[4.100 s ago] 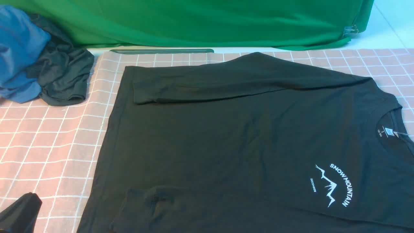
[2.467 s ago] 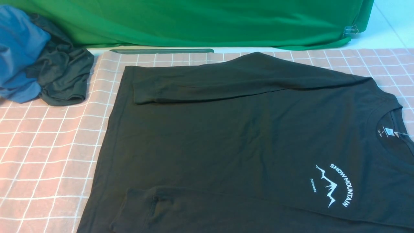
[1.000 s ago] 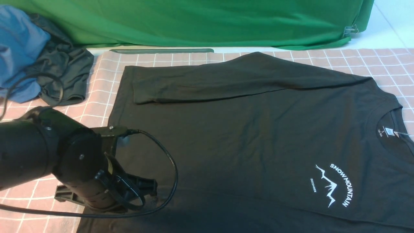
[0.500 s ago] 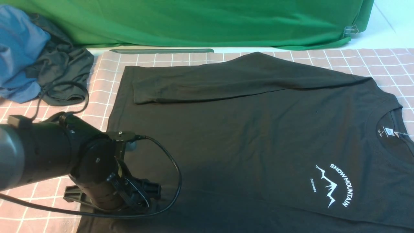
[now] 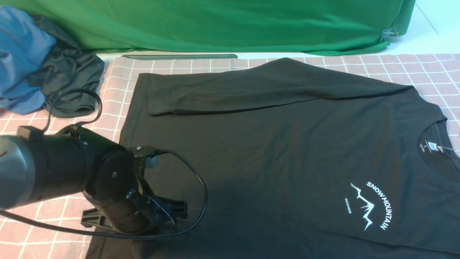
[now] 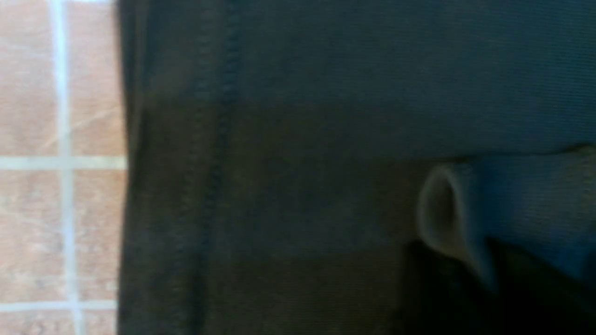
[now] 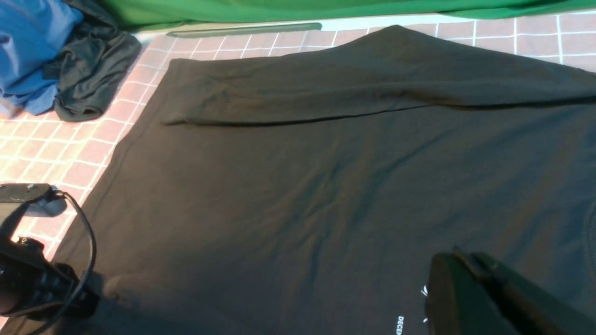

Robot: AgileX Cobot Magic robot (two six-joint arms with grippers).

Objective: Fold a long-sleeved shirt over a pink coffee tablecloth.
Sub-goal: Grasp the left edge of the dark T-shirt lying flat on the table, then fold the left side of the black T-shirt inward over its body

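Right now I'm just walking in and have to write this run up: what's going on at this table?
A two-armed robot is folding a black shirt spread on a pink checked tablecloth. The far sleeve already lies folded across the body. The left gripper is down on the shirt's near left corner by the hem; whether it has pinched cloth cannot be told. The right gripper is shut and empty, over the chest side.

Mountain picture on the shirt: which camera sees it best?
The front view: the whole mountain picture and its words show on the shirt. The right wrist view catches only a few letters at its edge. The left wrist view shows just the shirt's hem and pink cloth.
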